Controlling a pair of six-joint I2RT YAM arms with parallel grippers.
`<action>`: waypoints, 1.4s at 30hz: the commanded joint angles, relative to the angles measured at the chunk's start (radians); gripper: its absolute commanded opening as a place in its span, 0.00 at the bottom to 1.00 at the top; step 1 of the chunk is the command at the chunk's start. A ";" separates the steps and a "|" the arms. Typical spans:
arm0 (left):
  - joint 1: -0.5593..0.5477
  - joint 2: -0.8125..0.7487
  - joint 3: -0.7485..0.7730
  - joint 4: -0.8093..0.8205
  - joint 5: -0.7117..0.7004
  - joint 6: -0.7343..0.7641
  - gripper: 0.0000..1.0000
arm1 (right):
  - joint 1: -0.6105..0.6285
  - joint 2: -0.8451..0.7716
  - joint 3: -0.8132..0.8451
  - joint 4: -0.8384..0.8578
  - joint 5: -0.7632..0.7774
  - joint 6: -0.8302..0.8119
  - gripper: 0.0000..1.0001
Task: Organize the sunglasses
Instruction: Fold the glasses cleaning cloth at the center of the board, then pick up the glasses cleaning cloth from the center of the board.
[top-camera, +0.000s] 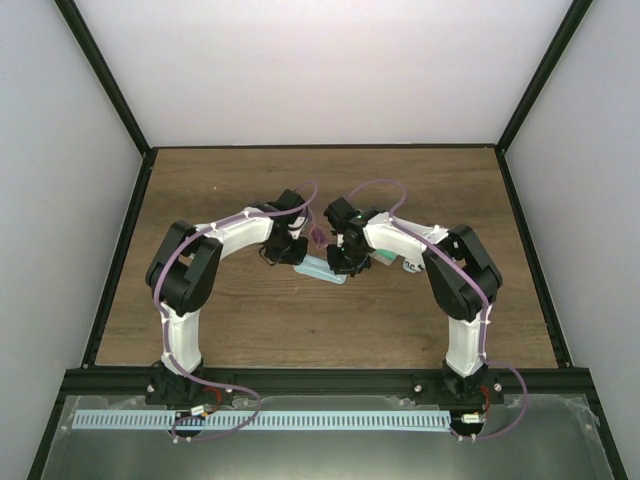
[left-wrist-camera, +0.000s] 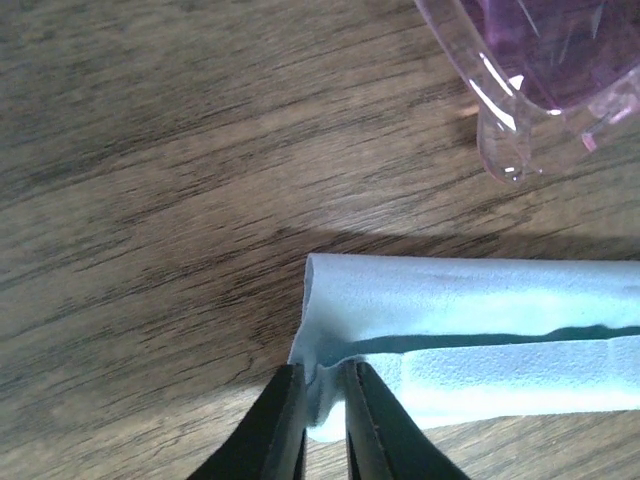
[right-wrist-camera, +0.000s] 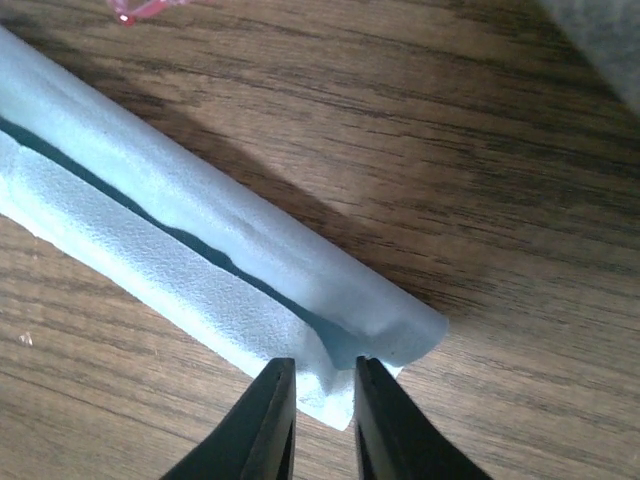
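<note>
pinching opposite ends of blue cloth (left-wrist-camera: 480, 310), long axis tool to tool: left tool (left-wrist-camera: 325, 378), right tool (right-wrist-camera: 323, 372), both nearly closed on it; purple sunglasses (left-wrist-camera: 540, 60) just beyond, nearer left tool.

Left arm (top-camera: 181, 330), right arm (top-camera: 463, 340): white shells, black joints. Purple cables (top-camera: 378, 183). Left gripper (left-wrist-camera: 325, 368), right gripper (right-wrist-camera: 323, 362): black tapered fingers (left-wrist-camera: 272, 432).

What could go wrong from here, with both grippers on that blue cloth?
1. The left gripper and right gripper each pinch only a thin edge of the folded blue cloth; a pull could slip it free or undo the fold.
2. The purple-tinted sunglasses lie close beside the cloth, so moving it might knock them.
</note>
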 joint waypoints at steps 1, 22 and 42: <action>0.003 -0.017 0.021 0.004 -0.002 0.015 0.15 | 0.006 -0.004 0.056 -0.020 0.003 -0.004 0.21; 0.004 -0.054 0.044 0.008 -0.003 0.015 0.40 | 0.006 -0.098 -0.003 0.017 0.037 0.147 0.48; 0.004 0.028 -0.003 0.010 -0.004 0.101 0.39 | 0.009 -0.018 -0.032 0.072 0.004 0.241 0.52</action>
